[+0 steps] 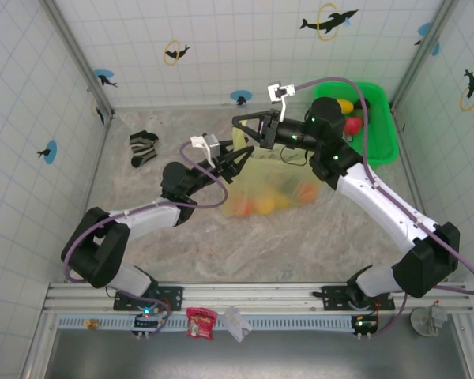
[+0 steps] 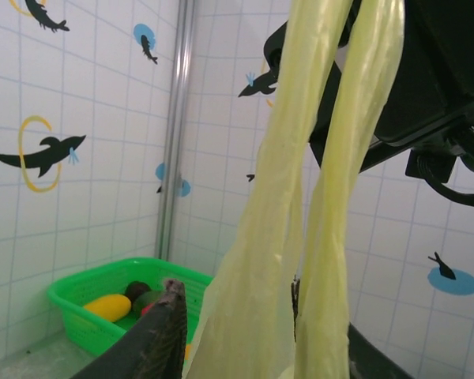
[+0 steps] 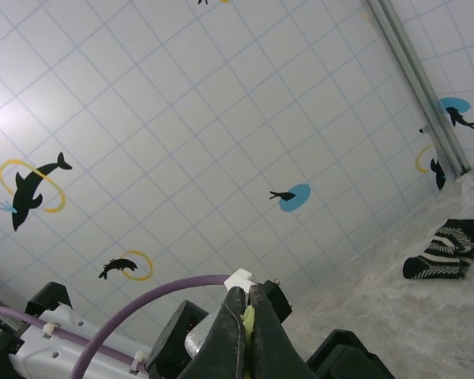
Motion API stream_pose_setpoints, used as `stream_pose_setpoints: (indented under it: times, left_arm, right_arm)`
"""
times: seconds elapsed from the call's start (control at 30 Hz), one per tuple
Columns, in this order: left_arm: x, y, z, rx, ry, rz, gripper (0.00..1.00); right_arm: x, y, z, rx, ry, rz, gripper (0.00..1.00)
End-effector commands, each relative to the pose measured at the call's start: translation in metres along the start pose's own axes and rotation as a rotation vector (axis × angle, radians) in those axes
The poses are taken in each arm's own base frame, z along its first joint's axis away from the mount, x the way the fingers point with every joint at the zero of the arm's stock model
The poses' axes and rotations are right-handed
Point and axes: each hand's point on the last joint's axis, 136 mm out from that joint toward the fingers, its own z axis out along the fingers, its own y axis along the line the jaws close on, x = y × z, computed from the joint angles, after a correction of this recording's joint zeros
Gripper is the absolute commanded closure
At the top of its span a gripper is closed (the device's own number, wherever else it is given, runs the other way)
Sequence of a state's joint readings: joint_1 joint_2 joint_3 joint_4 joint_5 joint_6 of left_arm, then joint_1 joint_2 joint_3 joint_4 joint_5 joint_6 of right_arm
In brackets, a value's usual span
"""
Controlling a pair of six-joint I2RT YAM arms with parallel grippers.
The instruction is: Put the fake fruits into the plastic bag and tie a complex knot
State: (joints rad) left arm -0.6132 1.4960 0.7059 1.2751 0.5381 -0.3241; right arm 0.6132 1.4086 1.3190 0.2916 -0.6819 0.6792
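While right gripper (image 3: pixel 247 304) pinches it, the plastic bag (image 1: pixel 272 185) hangs below

A green tub (image 1: pixel 375 118) stands on the marbled table (image 1: pixel 300 245), well to the right of the right fingers (image 1: pixel 257 116). From the left wrist it sits low, left of the left fingers (image 2: pixel 170 332). A striped sock (image 1: pixel 142 148) lies left of the left fingers, well apart. The tiled walls (image 1: pixel 221 39) carry dolphin stickers (image 1: pixel 328 21). A red packet (image 1: pixel 199 322) lies nearer than both, on the rail.
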Motion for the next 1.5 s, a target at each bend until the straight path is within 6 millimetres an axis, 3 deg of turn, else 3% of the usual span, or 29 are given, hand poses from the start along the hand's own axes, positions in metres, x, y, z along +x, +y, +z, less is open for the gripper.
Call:
stream_pose_setpoints:
  times: [0.0,0.2,0.43,0.53,0.57,0.8,0.9,0.97,1.13,1.23,1.33,1.47]
  left_arm:
    - [-0.013,-0.009,0.006,0.052,-0.04,0.027,0.78]
    - [-0.003,-0.013,-0.004,0.048,-0.01,0.032,1.0]
    - [0.001,-0.005,-0.01,-0.035,0.075,0.09,1.0]
    - [0.007,0.001,-0.016,-0.091,0.147,0.11,1.0]
    - [0.01,0.003,-0.02,-0.112,0.159,0.102,1.0]
    - [0.023,0.01,-0.039,-0.155,0.232,-0.001,1.0]
    - [0.014,0.016,-0.046,-0.156,0.214,-0.056,1.0]
    - [0.005,0.019,-0.05,-0.159,0.199,-0.089,1.0]
    - [0.001,0.01,-0.052,-0.1,0.233,-0.082,1.0]
    - [0.003,0.009,-0.058,-0.098,0.23,-0.078,1.0]
    - [0.001,0.011,-0.063,-0.101,0.219,-0.067,1.0]
    - [-0.003,0.013,-0.068,-0.108,0.21,-0.057,1.0]
  right_arm:
    - [-0.014,0.024,-0.01,-0.058,-0.059,-0.062,1.0]
    - [-0.018,0.013,-0.023,-0.001,-0.093,-0.071,1.0]
    - [-0.023,-0.016,-0.048,0.15,-0.164,-0.108,0.98]
    - [-0.02,-0.023,-0.055,0.214,-0.181,-0.149,0.53]
    - [-0.022,-0.023,-0.058,0.23,-0.196,-0.165,0.47]
    - [-0.047,-0.014,-0.091,0.381,-0.286,-0.378,0.42]
    - [-0.051,-0.014,-0.106,0.451,-0.274,-0.475,0.43]
    - [-0.051,-0.026,-0.122,0.543,-0.271,-0.515,0.42]
    - [-0.037,-0.06,-0.159,0.683,-0.271,-0.58,0.37]
    - [-0.023,-0.065,-0.17,0.615,-0.29,-0.65,0.27]
    - [-0.019,-0.07,-0.177,0.605,-0.295,-0.698,0.24]
    - [0.009,-0.076,-0.173,0.487,-0.171,-0.839,0.2]
